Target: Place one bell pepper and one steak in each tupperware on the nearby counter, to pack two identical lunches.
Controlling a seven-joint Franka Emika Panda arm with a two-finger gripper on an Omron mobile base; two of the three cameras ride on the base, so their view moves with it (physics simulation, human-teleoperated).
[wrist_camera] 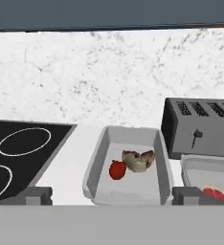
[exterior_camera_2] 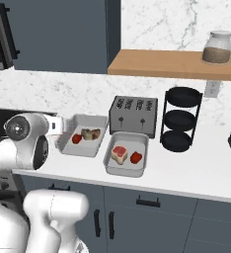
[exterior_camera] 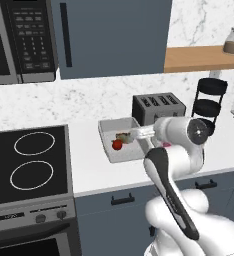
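Two light-grey tupperware trays sit on the white counter (exterior_camera_2: 186, 170). The left tupperware (exterior_camera_2: 68, 142) (exterior_camera: 105, 145) (wrist_camera: 97, 167) holds a red bell pepper (exterior_camera_2: 77, 139) (exterior_camera: 117, 145) (wrist_camera: 117, 170) and a brown steak (exterior_camera_2: 91, 134) (exterior_camera: 123, 136) (wrist_camera: 138, 161). Beside it, the right tupperware (exterior_camera_2: 110, 163) (wrist_camera: 190, 165) holds a pinkish steak (exterior_camera_2: 120, 154) (wrist_camera: 217, 194) and a second bell pepper (exterior_camera_2: 135, 157). My gripper (wrist_camera: 111, 196) (exterior_camera: 135, 134) is open, hovering level at the left tray's near side with nothing between its wide-apart fingertips (wrist_camera: 35, 195).
A dark slotted toaster (exterior_camera_2: 134, 114) (exterior_camera: 158, 107) (wrist_camera: 200, 127) stands behind the trays. The black stovetop (exterior_camera: 29, 160) (wrist_camera: 18, 148) lies to the left. A black tiered rack (exterior_camera_2: 180, 119) is at the right, under a wooden shelf (exterior_camera_2: 172, 64) with a jar (exterior_camera_2: 216, 47).
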